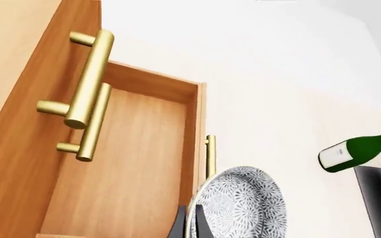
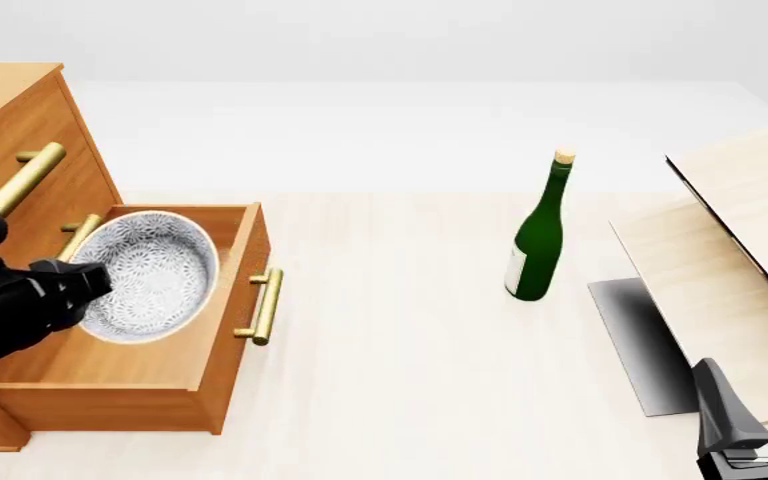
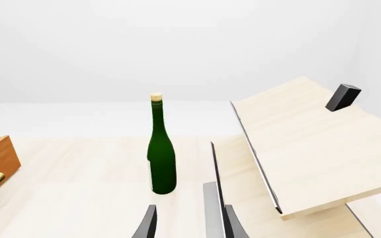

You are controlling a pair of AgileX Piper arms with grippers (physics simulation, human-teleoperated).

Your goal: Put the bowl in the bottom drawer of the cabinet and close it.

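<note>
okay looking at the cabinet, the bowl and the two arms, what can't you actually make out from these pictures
- Bottom drawer floor below the bowl: front view, hidden by the bowl and the left gripper.
- Whether the bowl touches the drawer: undecidable in either view.
- Left gripper's base: left wrist view, cut by the frame edge.
- Cabinet left side: front view, cropped.
- Green bottle label text: too small.
- Right gripper: only the fingers show.

At the left of the front frame, the orange-brown wooden cabinet (image 2: pixel 17 130) has its bottom drawer (image 2: pixel 217 340) pulled fully open, brass bar handle facing right. The white, grey-speckled bowl (image 2: pixel 151 275) is tipped on edge above the drawer's open box, its inside showing.
</note>
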